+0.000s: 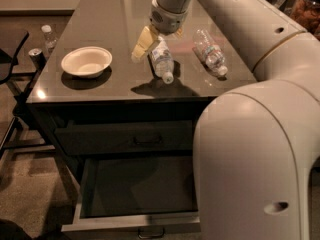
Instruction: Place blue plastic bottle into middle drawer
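My gripper (152,43) is over the middle of the tabletop (100,14), with one yellowish finger (141,44) showing on its left. It is open above the blue plastic bottle (161,58). The bottle has a pale blue-white label and lies with its white cap (169,77) pointing toward the front. It is on the table and casts a shadow (160,89) beside it. The middle drawer (87,194) stands pulled open under the table, with a dark inside and a grey front with a small handle (150,232).
A clear ribbed bottle (210,53) lies on the table to the right of the gripper. A white bowl (86,61) sits at the left. The top drawer (135,139) is closed. My arm's large white body (250,159) covers the right side. A bottle (47,36) and a can (35,56) stand left of the table.
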Robot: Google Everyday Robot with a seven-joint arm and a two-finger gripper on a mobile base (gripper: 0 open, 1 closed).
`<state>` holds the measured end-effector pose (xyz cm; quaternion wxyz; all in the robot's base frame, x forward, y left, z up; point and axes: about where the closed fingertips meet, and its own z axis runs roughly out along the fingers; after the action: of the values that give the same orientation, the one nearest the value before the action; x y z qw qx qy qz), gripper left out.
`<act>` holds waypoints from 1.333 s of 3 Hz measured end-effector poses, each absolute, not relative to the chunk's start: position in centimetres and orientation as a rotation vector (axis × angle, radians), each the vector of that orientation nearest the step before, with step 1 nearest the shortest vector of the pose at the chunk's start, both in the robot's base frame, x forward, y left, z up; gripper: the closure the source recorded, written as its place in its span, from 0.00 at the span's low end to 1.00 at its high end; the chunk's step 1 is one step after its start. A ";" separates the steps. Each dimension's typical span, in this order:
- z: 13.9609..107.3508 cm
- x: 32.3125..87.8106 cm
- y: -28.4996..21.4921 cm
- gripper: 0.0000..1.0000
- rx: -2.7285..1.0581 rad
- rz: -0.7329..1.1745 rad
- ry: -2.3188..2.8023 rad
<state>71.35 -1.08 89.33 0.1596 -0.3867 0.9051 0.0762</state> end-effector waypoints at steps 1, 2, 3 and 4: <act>88.4 71.9 -1.0 0.00 -1.106 0.213 2.602; 87.7 72.3 -1.0 0.00 -1.104 0.211 2.618; 87.0 72.9 -1.2 0.00 -1.101 0.211 2.632; 86.0 73.6 -1.6 0.00 -1.099 0.211 2.642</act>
<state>73.65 -1.57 85.99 0.1360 -0.3794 0.9123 0.0729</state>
